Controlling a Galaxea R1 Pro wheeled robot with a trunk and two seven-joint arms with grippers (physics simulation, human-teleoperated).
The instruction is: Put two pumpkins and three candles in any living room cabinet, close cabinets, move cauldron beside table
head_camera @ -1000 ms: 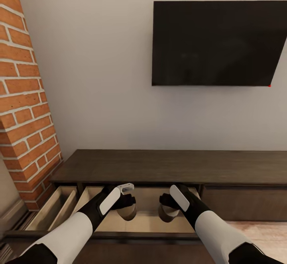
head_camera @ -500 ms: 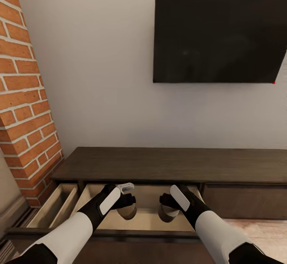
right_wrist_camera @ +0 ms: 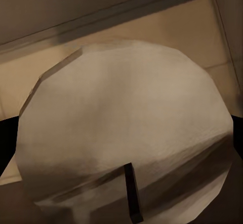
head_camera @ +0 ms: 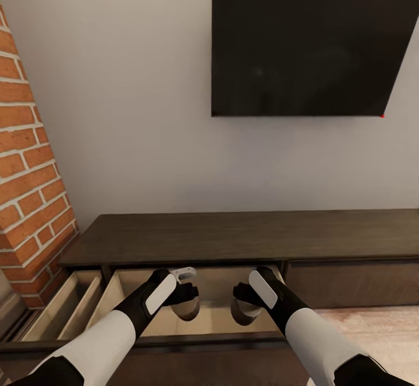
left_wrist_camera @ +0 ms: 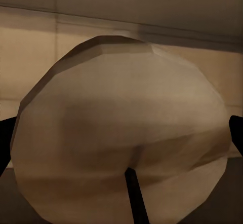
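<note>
Two candles hang over the open middle drawer (head_camera: 215, 322) of the cabinet (head_camera: 244, 237), one clamped in each gripper: left gripper (head_camera: 186, 307) closed on its candle (left_wrist_camera: 121, 148), right gripper (head_camera: 244, 310) likewise (beige lump (right_wrist_camera: 126, 138) between dark fingers).

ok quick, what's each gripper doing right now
Left gripper: shut on a candle, over the open cabinet drawer.
Right gripper: shut on another candle, over the same drawer.
</note>
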